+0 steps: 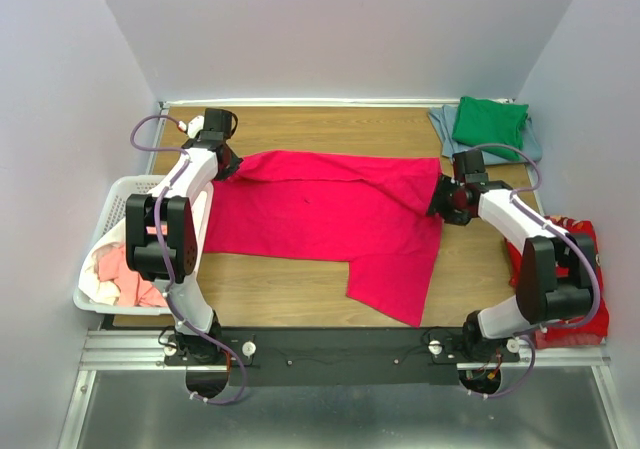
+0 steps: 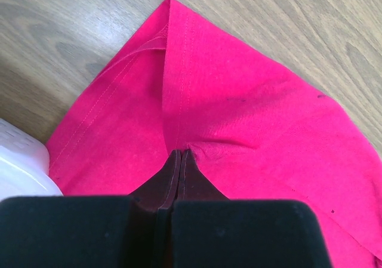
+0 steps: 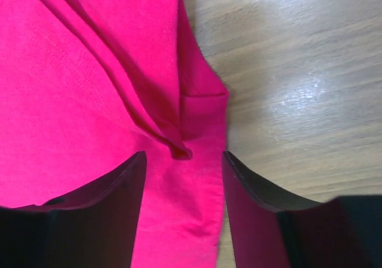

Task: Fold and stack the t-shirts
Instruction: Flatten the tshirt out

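A crimson-pink t-shirt (image 1: 330,219) lies spread across the wooden table, one sleeve hanging toward the front edge. My left gripper (image 1: 228,165) is at its far-left corner, shut on a pinch of the cloth (image 2: 197,89). My right gripper (image 1: 437,204) is open at the shirt's right edge, its jaws straddling the crimson hem (image 3: 185,178). A folded green t-shirt (image 1: 489,123) lies on a folded grey-blue one (image 1: 534,144) at the back right. Salmon-pink and white shirts (image 1: 122,269) sit in the basket.
A white lattice basket (image 1: 108,199) stands at the table's left edge; its rim shows in the left wrist view (image 2: 18,160). A red patterned cloth (image 1: 590,269) lies beside the right arm. Bare wood (image 1: 270,289) shows in front of the shirt.
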You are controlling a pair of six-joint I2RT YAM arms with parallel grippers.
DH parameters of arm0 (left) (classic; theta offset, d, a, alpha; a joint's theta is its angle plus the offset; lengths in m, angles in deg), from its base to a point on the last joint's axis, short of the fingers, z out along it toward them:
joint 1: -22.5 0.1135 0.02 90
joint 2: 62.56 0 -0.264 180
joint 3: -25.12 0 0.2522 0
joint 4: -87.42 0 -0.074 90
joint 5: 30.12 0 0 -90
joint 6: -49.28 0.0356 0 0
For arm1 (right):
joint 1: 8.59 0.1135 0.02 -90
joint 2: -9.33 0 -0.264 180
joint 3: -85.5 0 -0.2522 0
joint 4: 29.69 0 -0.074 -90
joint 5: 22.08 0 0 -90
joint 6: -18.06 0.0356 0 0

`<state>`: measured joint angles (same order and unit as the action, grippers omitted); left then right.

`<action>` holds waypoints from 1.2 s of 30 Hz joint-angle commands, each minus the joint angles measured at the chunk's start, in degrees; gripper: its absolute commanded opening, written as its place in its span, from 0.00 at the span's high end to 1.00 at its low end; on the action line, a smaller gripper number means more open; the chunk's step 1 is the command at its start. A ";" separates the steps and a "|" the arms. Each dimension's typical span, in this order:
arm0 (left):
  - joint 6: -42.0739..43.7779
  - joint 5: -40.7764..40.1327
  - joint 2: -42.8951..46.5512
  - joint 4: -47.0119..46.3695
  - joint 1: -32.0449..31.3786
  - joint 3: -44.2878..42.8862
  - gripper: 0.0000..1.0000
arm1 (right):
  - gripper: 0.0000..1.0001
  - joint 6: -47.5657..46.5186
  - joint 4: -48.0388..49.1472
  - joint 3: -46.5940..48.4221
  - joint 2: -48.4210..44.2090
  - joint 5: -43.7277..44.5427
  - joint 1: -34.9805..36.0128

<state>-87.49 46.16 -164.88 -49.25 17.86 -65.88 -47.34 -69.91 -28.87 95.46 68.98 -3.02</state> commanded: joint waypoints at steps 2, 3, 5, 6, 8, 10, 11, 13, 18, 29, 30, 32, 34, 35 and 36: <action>0.00 -2.72 1.34 0.94 -0.37 -1.69 1.00 | 0.37 1.94 -1.76 2.26 -1.75 3.85 -0.29; 0.09 -2.72 1.34 0.94 -0.37 -1.87 1.00 | 0.37 2.47 -1.58 2.61 -0.97 4.04 -0.29; 0.36 -2.81 0.90 1.11 -0.37 -2.31 1.00 | 0.38 3.08 -1.40 4.45 0.52 4.04 -0.29; 0.53 -2.90 0.90 1.03 -0.37 -2.40 1.00 | 0.40 3.61 -1.14 5.24 1.32 3.86 -0.20; 0.79 -3.16 0.90 0.85 -0.45 -2.84 1.00 | 0.43 3.87 -0.62 6.83 3.43 2.90 -0.20; 1.23 -3.33 0.81 0.06 -0.54 -3.36 1.00 | 0.46 3.79 0.26 9.55 5.44 1.93 -0.29; 1.67 -3.68 0.72 -0.20 -0.63 -3.63 1.00 | 0.46 3.79 0.44 10.69 6.15 1.23 -0.29; 1.85 -4.47 -0.15 -0.56 -0.72 -5.11 1.00 | 0.47 3.61 0.88 12.98 7.73 0.18 -0.29; 2.03 -6.85 -2.88 0.49 -0.89 -9.68 1.00 | 0.52 3.61 1.93 15.18 14.40 -4.56 -0.20; 1.15 -7.91 -3.41 1.38 -1.07 -11.71 1.00 | 0.56 3.61 4.66 17.29 22.41 -10.20 0.50; 1.15 -7.91 -3.50 1.64 -1.07 -11.80 1.00 | 0.57 3.79 4.57 17.12 22.68 -10.29 0.50; 1.15 -8.08 -3.67 1.99 -1.07 -12.33 1.00 | 0.57 4.14 4.23 16.68 22.77 -9.94 0.41; 1.23 -8.26 -3.67 2.17 -1.16 -12.42 1.00 | 0.58 5.02 1.24 17.03 22.86 -6.17 0.50; 1.15 -8.43 -3.67 2.08 -1.16 -12.33 1.00 | 0.58 5.11 -0.42 17.46 23.81 -4.50 0.41; 1.32 -8.52 -3.67 2.17 -1.16 -12.33 1.00 | 0.59 5.80 -4.53 18.16 24.43 0.12 0.50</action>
<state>-86.02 40.85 -167.88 -48.51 17.11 -76.39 -43.62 -65.98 -12.52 116.60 60.96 -2.94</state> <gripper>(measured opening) 0.010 0.423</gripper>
